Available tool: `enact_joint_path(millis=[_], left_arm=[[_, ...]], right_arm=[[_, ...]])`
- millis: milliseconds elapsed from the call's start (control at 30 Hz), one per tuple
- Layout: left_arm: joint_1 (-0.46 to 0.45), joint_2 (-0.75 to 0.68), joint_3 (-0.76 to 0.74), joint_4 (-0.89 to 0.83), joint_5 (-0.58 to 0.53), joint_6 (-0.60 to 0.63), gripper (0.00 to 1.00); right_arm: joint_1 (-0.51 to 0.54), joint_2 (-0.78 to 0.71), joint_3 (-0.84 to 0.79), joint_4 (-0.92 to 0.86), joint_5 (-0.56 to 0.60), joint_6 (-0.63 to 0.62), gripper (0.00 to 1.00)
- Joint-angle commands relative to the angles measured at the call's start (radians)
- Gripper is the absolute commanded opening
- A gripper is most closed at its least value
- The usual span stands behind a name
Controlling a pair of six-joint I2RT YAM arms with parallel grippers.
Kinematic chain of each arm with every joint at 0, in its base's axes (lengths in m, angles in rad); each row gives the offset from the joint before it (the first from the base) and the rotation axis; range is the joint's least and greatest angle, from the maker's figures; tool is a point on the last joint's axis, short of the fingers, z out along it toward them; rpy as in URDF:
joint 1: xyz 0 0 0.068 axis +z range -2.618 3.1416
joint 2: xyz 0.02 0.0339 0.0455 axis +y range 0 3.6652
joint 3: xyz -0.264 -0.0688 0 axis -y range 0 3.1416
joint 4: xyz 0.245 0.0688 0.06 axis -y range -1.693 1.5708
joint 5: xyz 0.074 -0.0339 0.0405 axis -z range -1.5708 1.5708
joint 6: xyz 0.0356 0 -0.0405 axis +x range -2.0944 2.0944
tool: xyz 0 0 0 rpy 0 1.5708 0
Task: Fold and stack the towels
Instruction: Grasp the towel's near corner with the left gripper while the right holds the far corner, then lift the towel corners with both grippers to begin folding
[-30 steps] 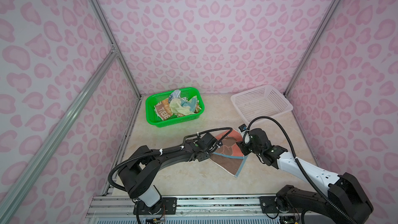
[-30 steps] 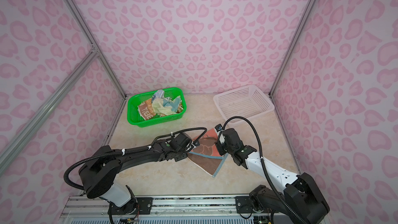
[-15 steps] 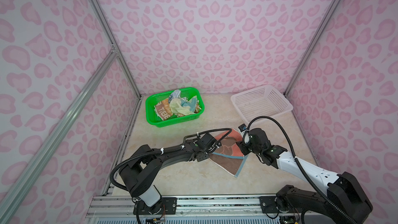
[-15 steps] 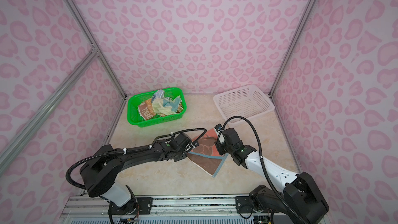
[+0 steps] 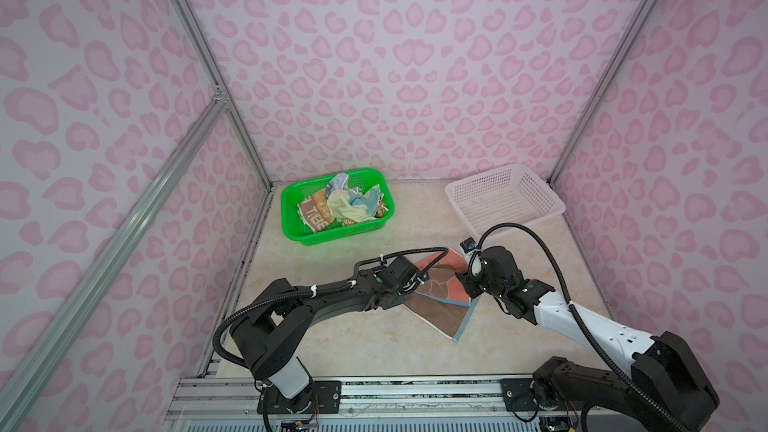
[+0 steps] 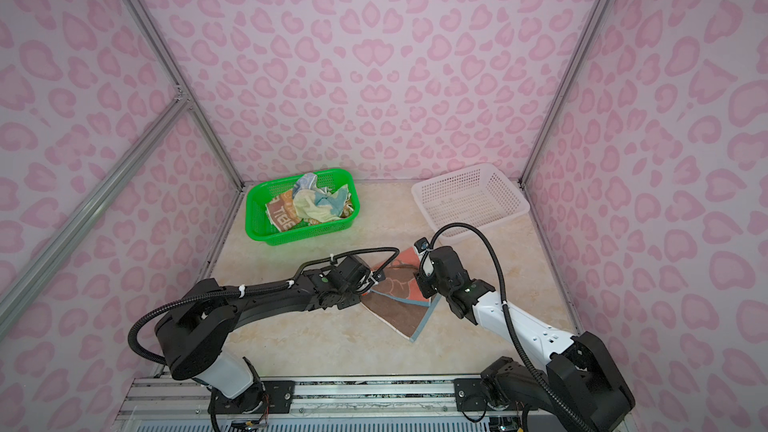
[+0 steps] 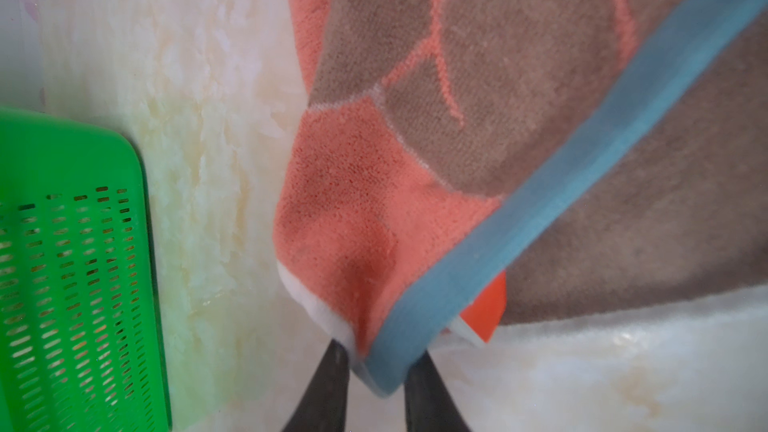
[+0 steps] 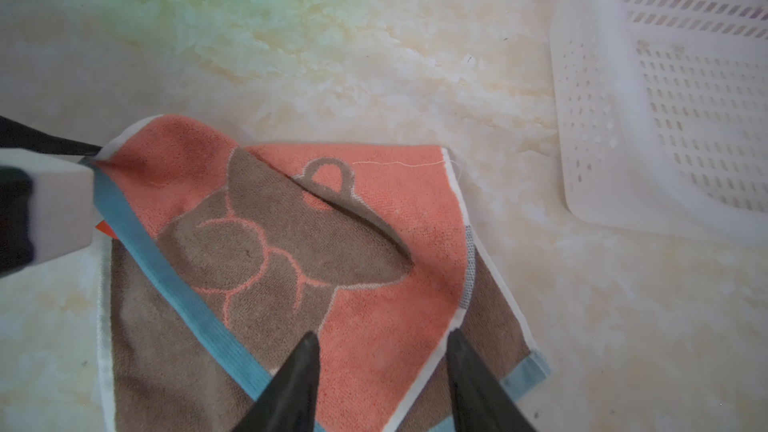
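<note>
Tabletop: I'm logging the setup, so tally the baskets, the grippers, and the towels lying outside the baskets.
Baskets: 2, the green basket and the white basket
Grippers: 2, the left gripper and the right gripper
Towels outside baskets: 1, the coral and brown towel
Total: 5

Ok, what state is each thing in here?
coral and brown towel: on the table, partly folded over, one corner pinched.
left gripper: shut on that towel's corner.
right gripper: open, above the towel.
green basket: holds crumpled towels.
white basket: empty.
</note>
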Motion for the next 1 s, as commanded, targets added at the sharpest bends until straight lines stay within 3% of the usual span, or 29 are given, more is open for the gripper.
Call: enact_joint_path(millis=[0, 100, 267, 533, 600, 733, 967], left_arm=[[0.003, 0.007, 0.018, 0.002, 0.007, -0.006, 0.19], [0.002, 0.005, 0.03, 0.002, 0.006, -0.008, 0.03], [0.008, -0.015, 0.048, 0.021, 0.006, -0.027, 0.03], [0.077, -0.031, 0.081, 0.024, 0.105, -0.157, 0.03], [0.084, -0.013, 0.099, 0.004, 0.111, -0.179, 0.03], [0.104, 0.059, 0.204, -0.131, 0.127, -0.228, 0.03], [0.17, 0.149, 0.299, -0.233, 0.248, -0.292, 0.03]], right_arm=[[-0.003, -0.002, 0.005, 0.004, 0.011, -0.012, 0.5], [-0.003, -0.004, 0.009, 0.008, 0.035, -0.039, 0.5], [-0.003, -0.01, 0.002, 0.048, 0.074, -0.147, 0.5], [-0.003, -0.072, -0.051, 0.06, 0.076, -0.544, 0.5], [-0.002, -0.084, -0.049, 0.039, 0.06, -0.585, 0.5], [0.008, -0.101, -0.056, -0.029, -0.08, -0.685, 0.49], [0.035, -0.094, -0.087, -0.077, -0.109, -0.79, 0.48]])
